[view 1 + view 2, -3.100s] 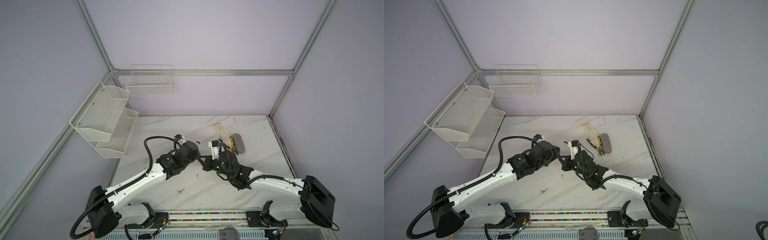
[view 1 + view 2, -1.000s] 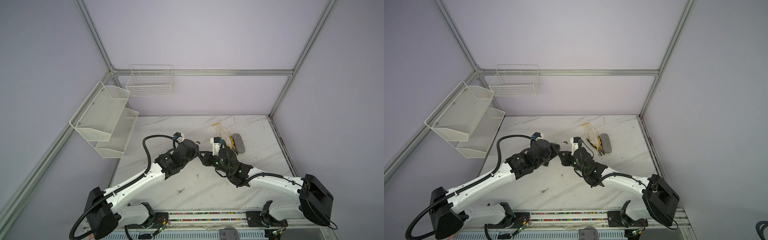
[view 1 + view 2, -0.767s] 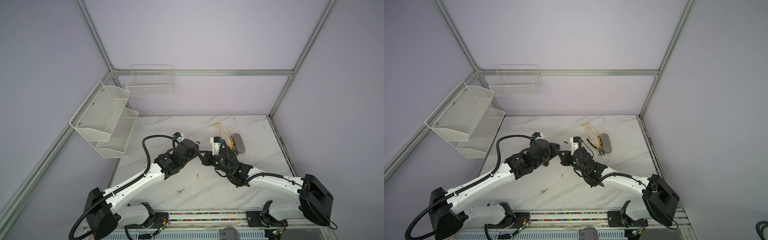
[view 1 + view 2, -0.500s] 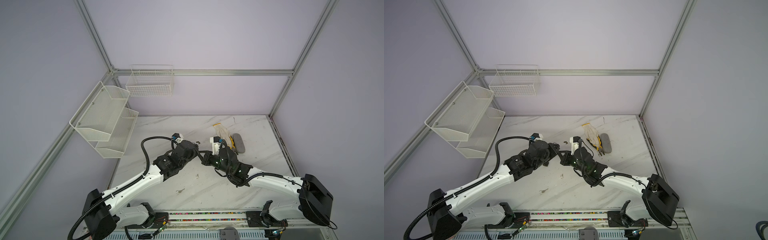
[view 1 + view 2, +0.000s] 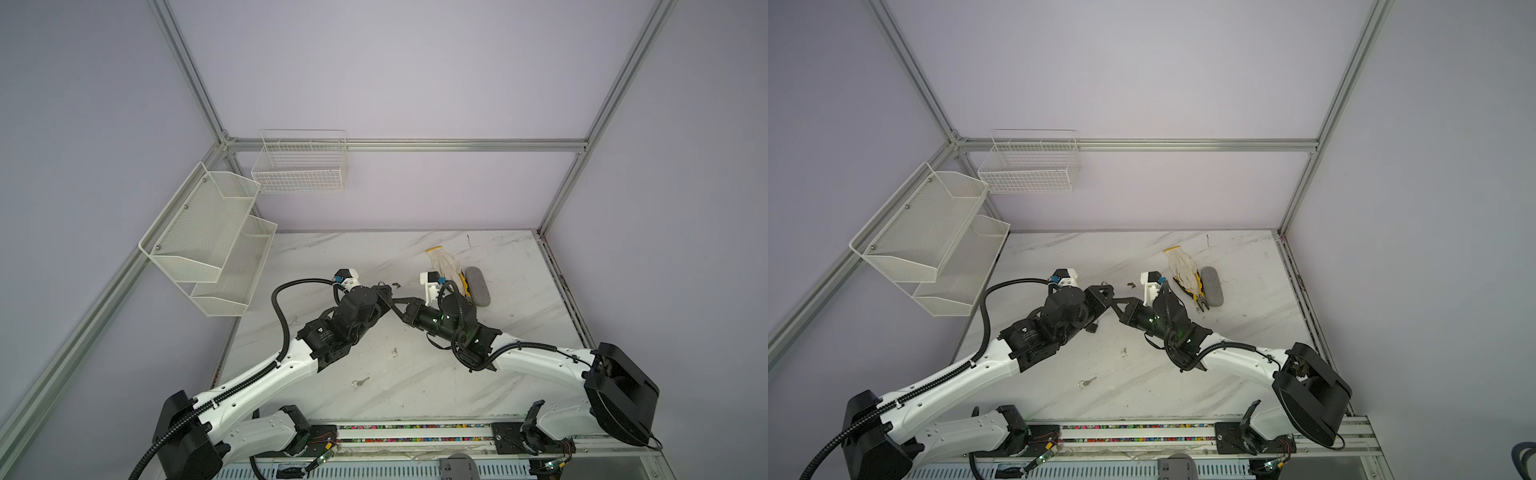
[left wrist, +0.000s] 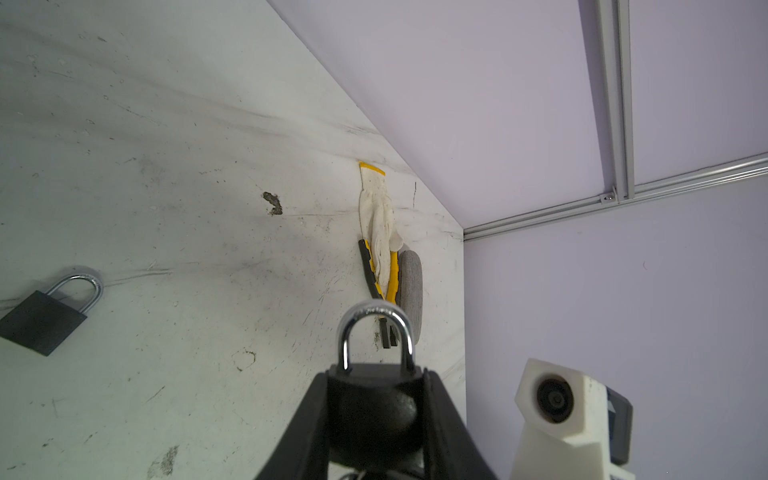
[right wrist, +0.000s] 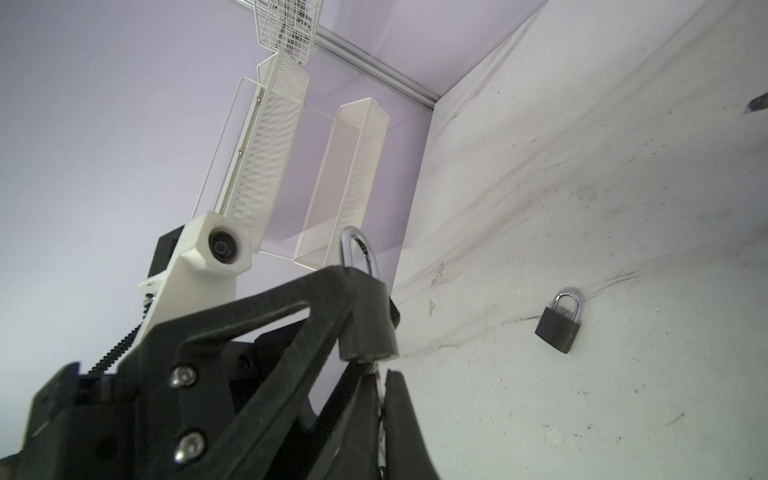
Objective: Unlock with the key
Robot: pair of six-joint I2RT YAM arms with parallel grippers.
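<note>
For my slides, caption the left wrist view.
Left gripper clamps a black padlock, shackle closed; a second padlock lies on the table.

Table [image 5: 419, 397]: padlock [image 6: 41, 322], key [image 5: 360, 382], glove [image 5: 444, 262], maybe pliers [image 6: 372, 271]

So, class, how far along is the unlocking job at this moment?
Done: the left gripper holds the padlock up. In hand: the right gripper, shut, holds what looks like the key at the padlock's base. To do: turning it; the shackle is closed.
</note>
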